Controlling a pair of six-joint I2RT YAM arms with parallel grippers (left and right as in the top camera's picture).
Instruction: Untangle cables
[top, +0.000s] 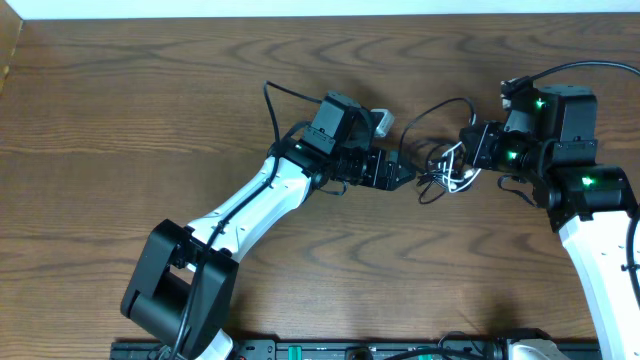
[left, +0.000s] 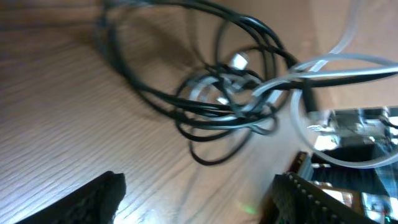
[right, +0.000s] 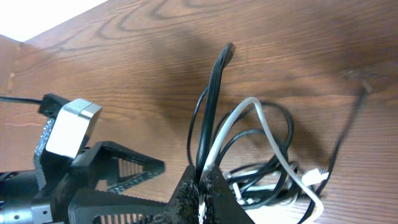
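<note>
The cables (top: 446, 168) hang as a tangle of black and white loops in the air between my two grippers. In the left wrist view the tangle (left: 231, 93) sits just ahead of my open left gripper (left: 199, 199), whose fingers are apart on either side of bare wood. In the overhead view the left gripper (top: 405, 178) points at the tangle from the left. My right gripper (right: 204, 190) is shut on a black strand and a white strand (right: 227, 127) of the tangle; in the overhead view it (top: 470, 150) sits at the tangle's right side.
The table's far edge (top: 320, 14) runs along the top. A black cable loop (top: 440, 105) arcs away from the tangle toward the back. The right arm's own thick wire (top: 580, 68) curves above it.
</note>
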